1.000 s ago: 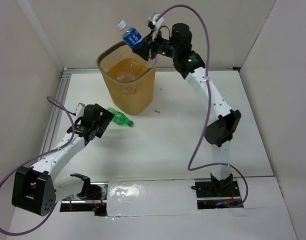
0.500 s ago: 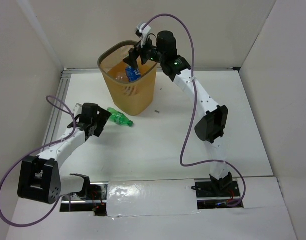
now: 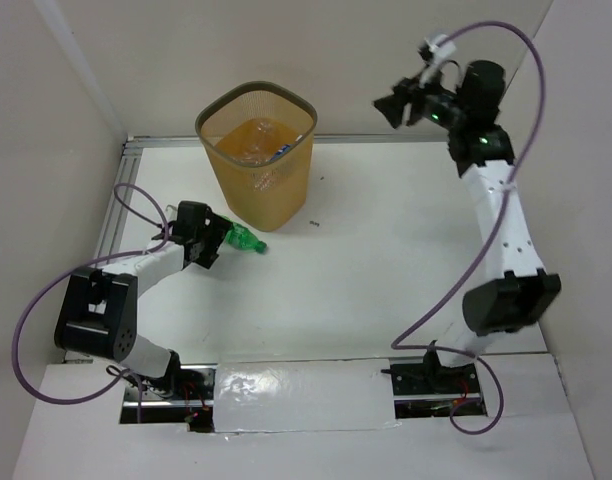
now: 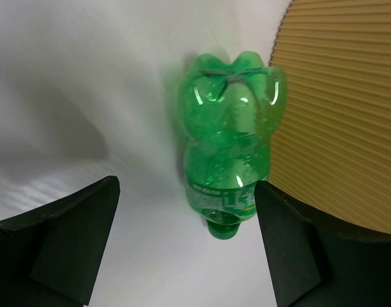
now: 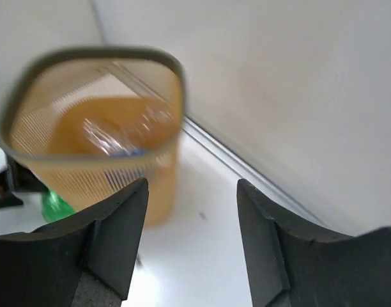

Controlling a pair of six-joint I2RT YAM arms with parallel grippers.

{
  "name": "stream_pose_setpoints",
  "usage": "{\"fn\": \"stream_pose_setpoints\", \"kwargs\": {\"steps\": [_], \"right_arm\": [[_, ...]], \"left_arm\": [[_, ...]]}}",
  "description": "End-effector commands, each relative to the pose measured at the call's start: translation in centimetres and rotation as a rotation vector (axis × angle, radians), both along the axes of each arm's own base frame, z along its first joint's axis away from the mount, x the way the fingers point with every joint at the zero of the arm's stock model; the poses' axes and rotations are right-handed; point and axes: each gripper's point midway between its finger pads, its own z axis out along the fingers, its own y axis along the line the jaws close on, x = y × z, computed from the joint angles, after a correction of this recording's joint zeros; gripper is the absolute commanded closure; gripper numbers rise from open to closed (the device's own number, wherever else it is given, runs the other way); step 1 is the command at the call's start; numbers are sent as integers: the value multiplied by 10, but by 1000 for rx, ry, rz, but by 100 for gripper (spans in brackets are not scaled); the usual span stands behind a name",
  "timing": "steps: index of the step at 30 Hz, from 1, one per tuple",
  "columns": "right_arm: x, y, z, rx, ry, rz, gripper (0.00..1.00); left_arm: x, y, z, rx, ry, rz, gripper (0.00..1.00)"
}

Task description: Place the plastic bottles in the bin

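No legible text found. The green bottle [image 4: 230, 141] bears a band of pale print near its neck, between the fingers [image 4: 74, 243] of the left gripper [image 4: 186, 198]; the characters are too blurred to read.

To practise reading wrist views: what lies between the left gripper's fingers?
The green bottle, lying on the white table; the left wrist view shows it best.

Bottle [image 3: 242, 239] just in front of bin [image 3: 258, 192] (more inside), w/ left pincer [image 3: 210, 243] beside.
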Motion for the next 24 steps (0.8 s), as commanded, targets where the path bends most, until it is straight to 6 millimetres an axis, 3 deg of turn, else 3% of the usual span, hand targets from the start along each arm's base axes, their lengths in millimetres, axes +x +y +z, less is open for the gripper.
{"fn": "stream_pose_setpoints", "kwargs": {"steps": [1, 2, 3, 4, 5, 6, 9, 15, 21, 24], "right_arm": [[-32, -42, -33, -57, 42, 28, 37], [-58, -57, -67, -79, 99, 43, 40], [-60, -57, -70, -78, 113, 44, 40], [-66, -71, -80, -98, 116, 21, 40], [-76, -74, -109, -102, 175, 34, 40], [-90, -79, -109, -112, 162, 23, 40], [-114, -90, -136, -124, 209, 5, 28], [-135, -111, -144, -85, 259, -30, 23], [-143, -131, -151, -59, 278, -60, 23], [-146, -131, -150, -46, 283, -50, 23]], "left_arm": [[31, -16, 30, -61, -126, -13, 1], [32, -20, 30, -75, -136, -25, 2], [32, -20, 30, -76, -136, -25, 2], [31, -19, 28, -76, -136, -25, 2], [31, -23, 30, -72, -146, -33, 4], [31, -24, 30, -72, -146, -33, 4], [39, -23, 19, -42, -94, -40, 4], [50, -28, 8, 8, -52, -63, 12], [47, -25, -3, 27, -21, -64, 17], [39, -24, -14, 40, 18, -72, 22]]}}
